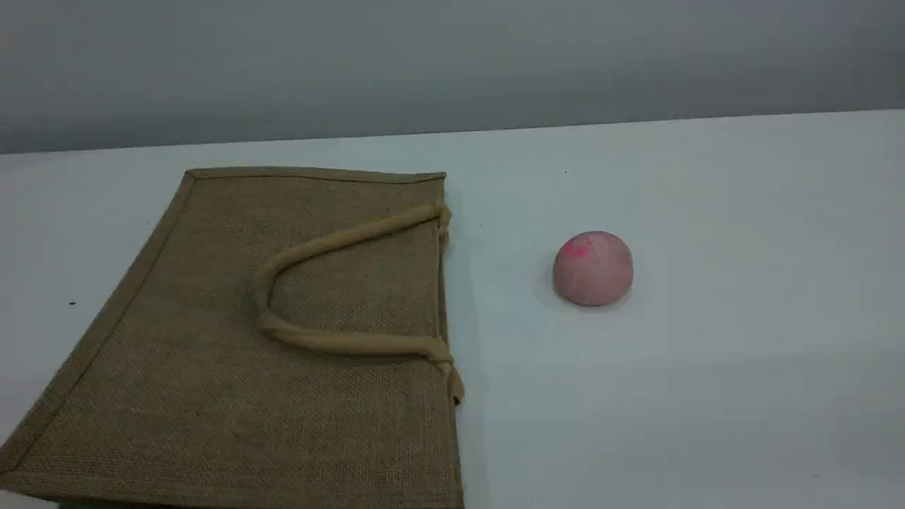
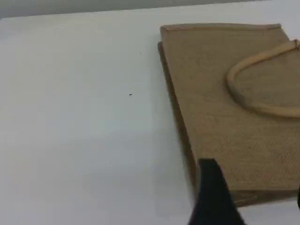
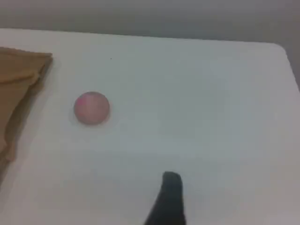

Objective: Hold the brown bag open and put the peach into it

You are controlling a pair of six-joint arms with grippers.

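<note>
peach [image 3: 92,108] far up-left of right tool [image 3: 169,197]

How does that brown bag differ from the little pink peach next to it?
The brown bag is far larger than the peach. The bag lies flat with its handle folded over its upper face; the peach sits as a round ball. The bag is tan woven cloth, while the peach is pale pink with a brighter blotch on top. Both rest on the white table, apart from each other, and nothing is touching either.
</note>
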